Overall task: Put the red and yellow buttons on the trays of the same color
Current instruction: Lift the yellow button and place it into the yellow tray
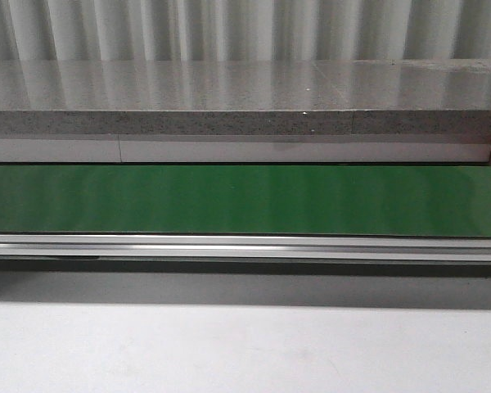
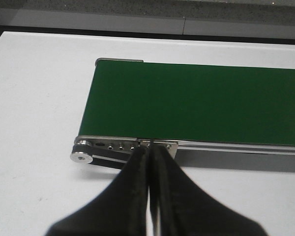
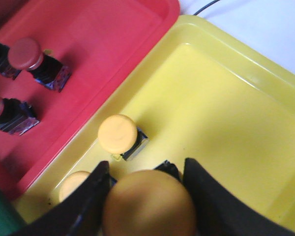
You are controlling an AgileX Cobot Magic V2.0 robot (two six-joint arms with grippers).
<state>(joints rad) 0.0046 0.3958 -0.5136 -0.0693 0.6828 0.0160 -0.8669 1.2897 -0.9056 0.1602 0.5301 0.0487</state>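
Over the glossy yellow plastic tray [image 3: 226,113], beside the red plastic tray [image 3: 88,44], a round yellow-capped button [image 3: 148,204] is gripped by the right pincer [image 3: 147,196]; two yellow buttons already lie there. Release is called for next. The left pincer [image 2: 150,162] is held closed, empty, near the green conveyor belt [image 2: 196,103].

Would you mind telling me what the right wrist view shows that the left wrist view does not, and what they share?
Only the right wrist view shows the red tray with red buttons in it, the yellow tray with yellow buttons, and the right gripper holding another yellow button over that tray. Only the left wrist view shows a long stretch of the green conveyor belt, nothing on it, its end roller, and the left gripper with jaws closed and nothing between them. Both show the white table and some of the green conveyor belt.
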